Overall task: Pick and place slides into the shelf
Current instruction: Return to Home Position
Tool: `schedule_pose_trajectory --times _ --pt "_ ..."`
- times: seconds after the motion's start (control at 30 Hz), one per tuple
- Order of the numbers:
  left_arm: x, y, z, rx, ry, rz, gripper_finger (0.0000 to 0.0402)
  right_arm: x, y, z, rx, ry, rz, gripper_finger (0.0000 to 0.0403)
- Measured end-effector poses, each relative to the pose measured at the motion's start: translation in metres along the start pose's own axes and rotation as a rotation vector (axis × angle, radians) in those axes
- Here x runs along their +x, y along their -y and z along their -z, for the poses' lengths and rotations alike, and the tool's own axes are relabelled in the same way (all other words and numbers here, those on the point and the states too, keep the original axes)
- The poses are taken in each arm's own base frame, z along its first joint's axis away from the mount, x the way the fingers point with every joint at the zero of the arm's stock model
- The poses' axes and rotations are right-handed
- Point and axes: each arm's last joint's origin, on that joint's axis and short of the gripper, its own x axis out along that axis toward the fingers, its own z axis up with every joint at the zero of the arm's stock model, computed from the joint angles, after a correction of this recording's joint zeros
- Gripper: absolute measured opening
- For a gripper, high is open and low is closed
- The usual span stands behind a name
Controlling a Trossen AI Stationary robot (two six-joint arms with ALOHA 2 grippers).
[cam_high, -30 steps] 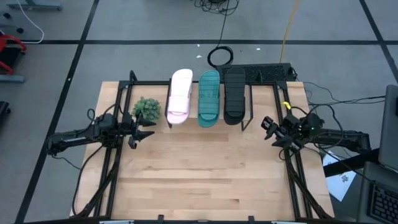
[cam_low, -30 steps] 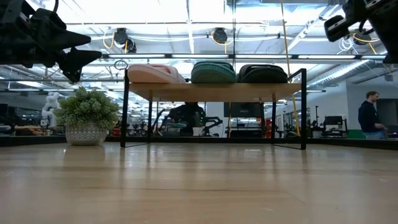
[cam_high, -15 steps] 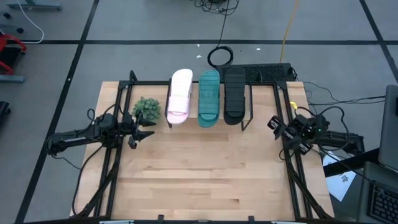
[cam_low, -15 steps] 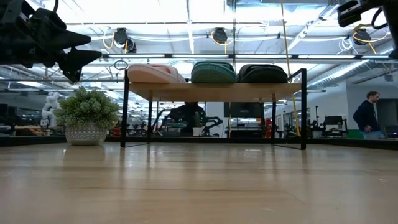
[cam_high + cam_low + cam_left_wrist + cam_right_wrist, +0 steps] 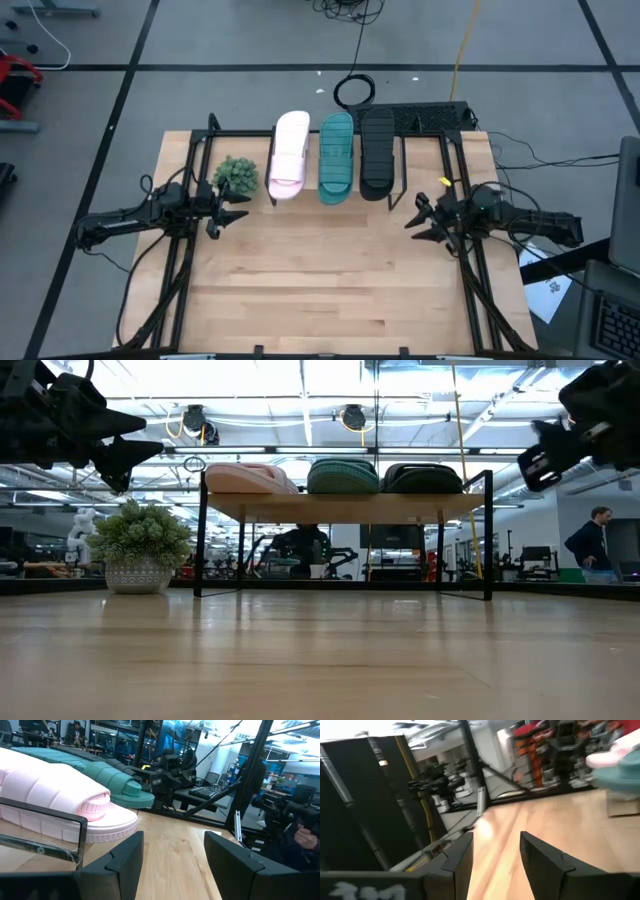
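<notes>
Three slides lie side by side on the shelf [image 5: 345,507], flat on its plank top: pale pink [image 5: 290,155] on the left, teal green [image 5: 336,157] in the middle, black [image 5: 377,152] on the right. My left gripper [image 5: 238,207] hovers open and level near the shelf's left front corner. Its wrist view shows the pink slide [image 5: 55,800] and the teal one [image 5: 110,782] just ahead. My right gripper [image 5: 415,222] hovers open and level off the shelf's right front corner, pointing toward the table's left. Neither gripper holds anything.
A small potted plant [image 5: 236,175] stands on the table left of the shelf, close to my left gripper. Black frame rails [image 5: 180,270] run along both table sides. Bare wooden tabletop [image 5: 330,280] lies in front of the shelf. A person [image 5: 592,545] stands in the room beyond.
My right gripper first drew back a little toward the table's right edge and rose. It then came down and tipped to level, reaching out toward the table's left. The slides and my left gripper have kept still.
</notes>
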Motion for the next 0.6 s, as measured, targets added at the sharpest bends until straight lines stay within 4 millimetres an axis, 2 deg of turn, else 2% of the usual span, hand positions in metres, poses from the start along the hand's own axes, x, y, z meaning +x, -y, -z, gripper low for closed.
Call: schedule_pose_trajectory --times 0.17,0.37,0.6 --pt "0.0 0.0 0.0 0.0 0.0 0.0 0.0209 0.001 -0.0057 -0.0039 -0.162 0.057 -0.005 0.0153" --pt "0.0 0.0 0.0 0.0 0.0 0.0 0.0209 0.0013 0.0013 -0.002 -0.147 0.104 0.293 0.0153" --pt "0.0 0.0 0.0 0.0 0.0 0.0 0.0209 0.0016 -0.0007 -0.0051 -0.184 0.13 0.269 0.0153"
